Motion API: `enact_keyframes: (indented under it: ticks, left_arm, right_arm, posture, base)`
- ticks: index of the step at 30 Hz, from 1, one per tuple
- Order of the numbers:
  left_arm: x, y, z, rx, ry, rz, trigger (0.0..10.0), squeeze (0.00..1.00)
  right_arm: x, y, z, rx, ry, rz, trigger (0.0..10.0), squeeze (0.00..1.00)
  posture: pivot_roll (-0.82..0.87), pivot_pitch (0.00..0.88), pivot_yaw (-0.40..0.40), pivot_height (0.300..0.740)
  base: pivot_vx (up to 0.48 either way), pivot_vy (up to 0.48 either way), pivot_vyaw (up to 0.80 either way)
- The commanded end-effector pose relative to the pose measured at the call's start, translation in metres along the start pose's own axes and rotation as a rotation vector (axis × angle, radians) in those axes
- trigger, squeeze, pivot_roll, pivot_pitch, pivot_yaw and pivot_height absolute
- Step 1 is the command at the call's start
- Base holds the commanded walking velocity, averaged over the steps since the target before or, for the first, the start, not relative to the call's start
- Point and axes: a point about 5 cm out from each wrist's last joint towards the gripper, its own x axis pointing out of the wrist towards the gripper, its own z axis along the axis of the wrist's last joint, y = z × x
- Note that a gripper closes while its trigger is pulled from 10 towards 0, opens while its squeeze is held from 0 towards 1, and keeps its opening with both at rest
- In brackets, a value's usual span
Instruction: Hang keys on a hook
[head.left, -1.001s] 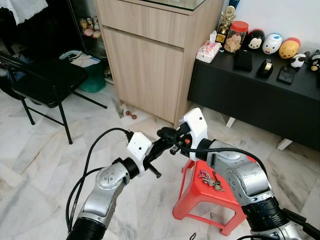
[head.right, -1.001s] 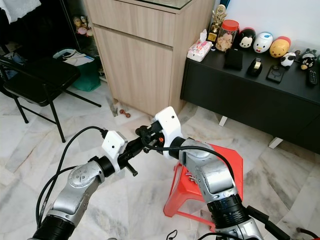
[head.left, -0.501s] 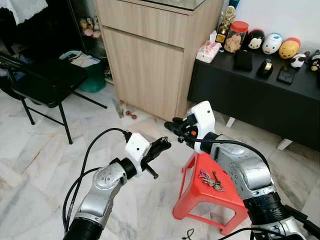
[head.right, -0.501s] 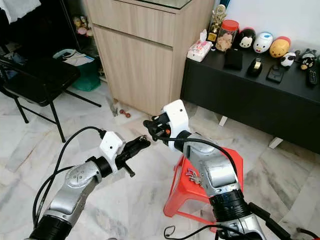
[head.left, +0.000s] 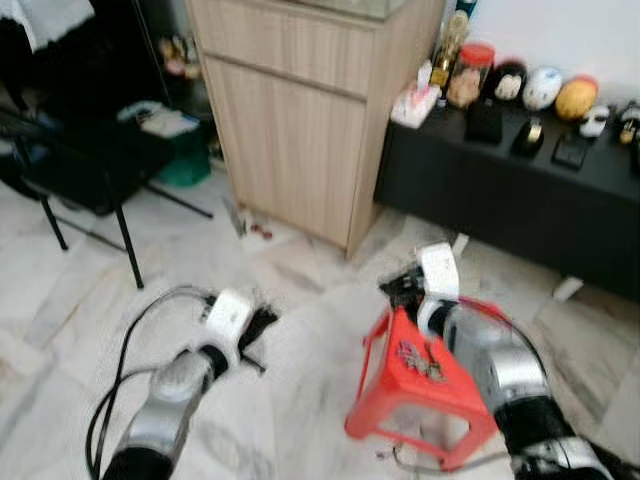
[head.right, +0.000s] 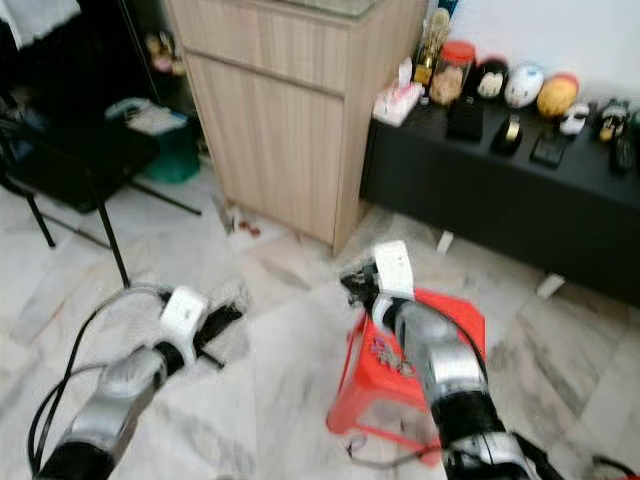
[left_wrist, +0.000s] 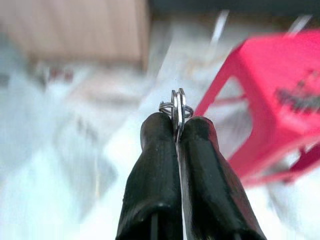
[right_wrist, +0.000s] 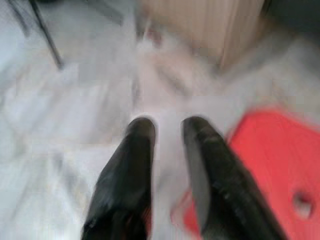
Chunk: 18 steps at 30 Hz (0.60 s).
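My left gripper (left_wrist: 176, 125) hangs low over the marble floor (head.left: 300, 290), its fingers clamped on a metal key ring (left_wrist: 176, 106). My right gripper (right_wrist: 167, 127) hovers at the red stool's (head.left: 400, 395) far edge, fingers apart and empty. A bunch of keys (head.left: 418, 360) lies on the stool's top.

Scene was viewed from the head, forward and down, blurred; both eye views shared the red stool (head.left: 420, 385) and floor. Wrist views were taken close along each hand's fingers, floor and stool shared.
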Motion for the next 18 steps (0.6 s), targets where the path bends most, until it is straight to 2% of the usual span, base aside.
enact_keyframes:
  ticks: [1,2,3,5,6,7,8,9,10,11,12,14,15,16,18]
  left_arm:
    - [-0.003,0.001,-0.012,-0.016,0.052,0.02,10.0,0.0]
    - [-0.008,0.003,-0.033,0.023,0.176,0.049,10.0,0.0]
    - [-0.008,0.003,-0.033,0.023,0.176,0.049,10.0,0.0]
    - [-0.036,-0.002,-0.09,0.039,0.455,0.075,10.0,0.0]
    - [-0.036,-0.002,-0.09,0.039,0.455,0.075,10.0,0.0]
    - [-0.075,-0.013,-0.142,0.128,0.759,0.054,10.0,0.0]
    - [-0.075,-0.013,-0.142,0.128,0.759,0.054,10.0,0.0]
    - [-0.09,-0.016,-0.155,0.189,0.859,0.038,10.0,0.0]
    - [-0.108,-0.019,-0.169,0.204,0.958,0.025,10.0,0.0]
    - [-0.108,-0.019,-0.169,0.204,0.958,0.025,10.0,0.0]
    - [-0.122,-0.024,-0.179,0.191,1.021,0.013,10.0,0.0]
    - [-0.14,-0.035,-0.192,0.082,1.093,0.01,10.0,0.0]
    - [-0.144,-0.039,-0.195,0.044,1.103,0.016,10.0,0.0]
    - [-0.144,-0.039,-0.195,0.044,1.103,0.016,10.0,0.0]
    - [-0.141,-0.047,-0.196,0.016,1.08,0.027,10.0,0.0]
  right_arm:
    - [0.0,-0.004,-0.007,0.004,0.01,-0.026,10.0,0.0]
    - [0.0,-0.007,-0.021,0.012,0.054,-0.047,10.0,0.0]
    - [0.0,-0.007,-0.021,0.012,0.054,-0.047,10.0,0.0]
    - [-0.003,-0.011,-0.065,0.045,0.179,-0.095,10.0,0.0]
    - [-0.003,-0.011,-0.065,0.045,0.179,-0.095,10.0,0.0]
    - [-0.01,-0.012,-0.101,0.059,0.287,-0.136,10.0,0.0]
    - [-0.01,-0.012,-0.101,0.059,0.287,-0.136,10.0,0.0]
    - [-0.013,-0.012,-0.11,0.051,0.317,-0.147,10.0,0.0]
    - [-0.016,-0.012,-0.119,0.053,0.35,-0.159,10.0,0.0]
    - [-0.016,-0.012,-0.119,0.053,0.35,-0.159,10.0,0.0]
    - [-0.019,-0.012,-0.127,0.059,0.372,-0.167,10.0,0.0]
    - [-0.026,-0.012,-0.141,0.075,0.419,-0.18,10.0,0.0]
    - [-0.028,-0.013,-0.145,0.074,0.432,-0.184,10.0,0.0]
    - [-0.028,-0.013,-0.145,0.074,0.432,-0.184,10.0,0.0]
    - [-0.035,-0.013,-0.16,0.081,0.467,-0.204,10.0,0.0]
  posture:
    - [0.0,0.116,-0.031,0.74]
    - [0.0,0.12,-0.027,0.74]
    - [0.0,0.12,-0.027,0.74]
    - [0.0,0.12,-0.022,0.74]
    - [0.0,0.12,-0.022,0.74]
    - [0.0,0.117,-0.022,0.74]
    - [0.0,0.117,-0.022,0.74]
    - [0.0,0.117,-0.022,0.74]
    - [0.0,0.117,-0.023,0.74]
    - [0.0,0.117,-0.023,0.74]
    - [0.0,0.117,-0.023,0.74]
    - [0.0,0.108,-0.023,0.74]
    - [0.0,0.108,-0.023,0.74]
    - [0.0,0.108,-0.023,0.74]
    - [0.01,0.102,-0.031,0.74]
  base:
    - [0.0,0.0,0.0]
    - [0.0,0.0,0.0]
    - [0.0,0.0,0.0]
    - [0.0,0.0,0.0]
    - [0.0,0.0,0.0]
    - [0.0,0.0,0.0]
    - [0.0,0.0,0.0]
    - [0.0,0.0,0.0]
    - [0.0,0.0,0.0]
    - [0.0,0.0,0.0]
    - [0.0,0.0,0.0]
    - [0.0,0.0,0.0]
    - [0.0,0.0,0.0]
    - [0.0,0.0,0.0]
    - [0.0,0.0,0.0]
